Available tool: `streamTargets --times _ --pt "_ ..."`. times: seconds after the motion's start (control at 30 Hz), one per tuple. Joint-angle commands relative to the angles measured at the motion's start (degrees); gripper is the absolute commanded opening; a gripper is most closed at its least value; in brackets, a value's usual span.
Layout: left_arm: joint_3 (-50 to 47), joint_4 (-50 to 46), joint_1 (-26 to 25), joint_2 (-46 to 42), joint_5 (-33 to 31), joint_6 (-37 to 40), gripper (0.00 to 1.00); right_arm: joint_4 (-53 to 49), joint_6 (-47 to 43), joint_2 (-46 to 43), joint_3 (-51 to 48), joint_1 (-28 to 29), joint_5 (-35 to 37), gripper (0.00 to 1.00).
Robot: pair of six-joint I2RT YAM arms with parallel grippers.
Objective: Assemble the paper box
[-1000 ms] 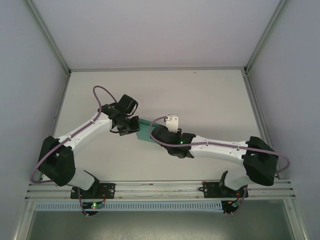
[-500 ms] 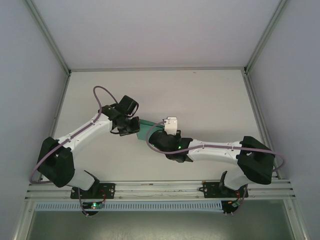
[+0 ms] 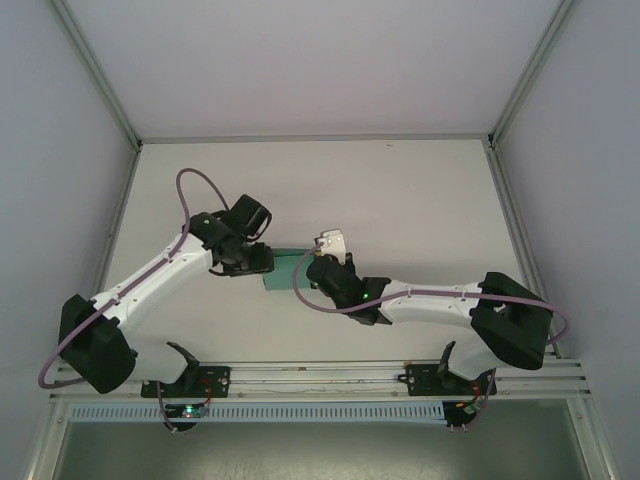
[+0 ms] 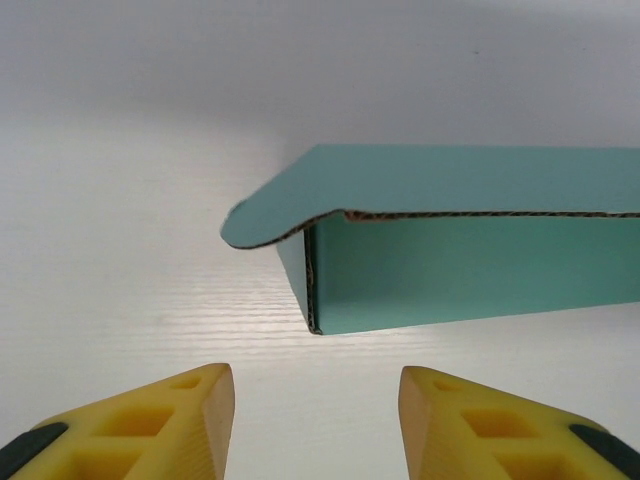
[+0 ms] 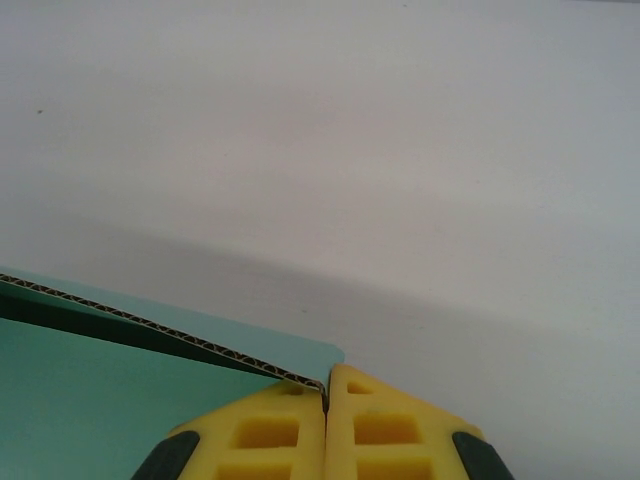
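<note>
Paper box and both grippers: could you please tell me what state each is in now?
Paper box: partly folded, one flap overhanging an open side.
Left gripper: open, holding nothing, facing the box.
Right gripper: shut on the edge of a paper box flap.

Quick tally: there was one paper box (image 3: 283, 268), a single teal piece, sitting on one white table (image 3: 420, 190). There were two arms, a left arm (image 3: 150, 280) and a right arm (image 3: 440, 300), so two grippers as well: the left gripper (image 4: 315, 400) and the right gripper (image 5: 326, 388). Each had two yellow fingers (image 4: 150, 425), so four in all. There were two purple cables too, one per arm: the left cable (image 3: 185, 185) and the right cable (image 3: 555, 320).
</note>
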Motion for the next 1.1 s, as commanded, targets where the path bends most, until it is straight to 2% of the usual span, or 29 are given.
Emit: streamTargets --times 0.0,0.17,0.27,0.6,0.73,0.83,0.97,1.07 --pt "1.94 -6.06 0.28 -1.6 -5.09 4.69 0.48 -3.94 -2.88 1.84 -3.48 -0.01 -6.85 0.0" --pt "2.65 -4.09 0.54 -0.43 -6.81 12.07 0.49 -4.05 -4.12 2.34 -3.52 0.03 -6.99 0.0" --pt "2.98 -1.36 0.56 1.08 -5.87 14.86 0.44 -4.05 -4.13 2.54 -3.26 0.01 -7.26 0.0" --pt "3.21 1.1 0.68 4.1 -9.58 17.85 0.34 -5.43 -4.39 2.13 -3.14 -0.01 -7.36 0.0" --pt "3.48 2.23 0.72 5.01 -9.9 18.17 0.23 -5.91 -4.57 2.43 -2.87 -0.01 -7.47 0.0" --pt "3.35 2.98 0.65 5.17 -9.07 18.53 0.19 -5.75 -4.71 2.29 -2.91 -0.01 -7.47 0.0" --pt "2.78 3.63 0.66 4.59 -10.74 18.3 0.0 -5.65 -4.83 2.77 -3.35 0.0 -7.31 0.0" --pt "2.05 3.91 0.66 3.97 -10.79 18.24 0.0 -5.68 -4.6 2.81 -3.86 0.03 -7.29 0.0"
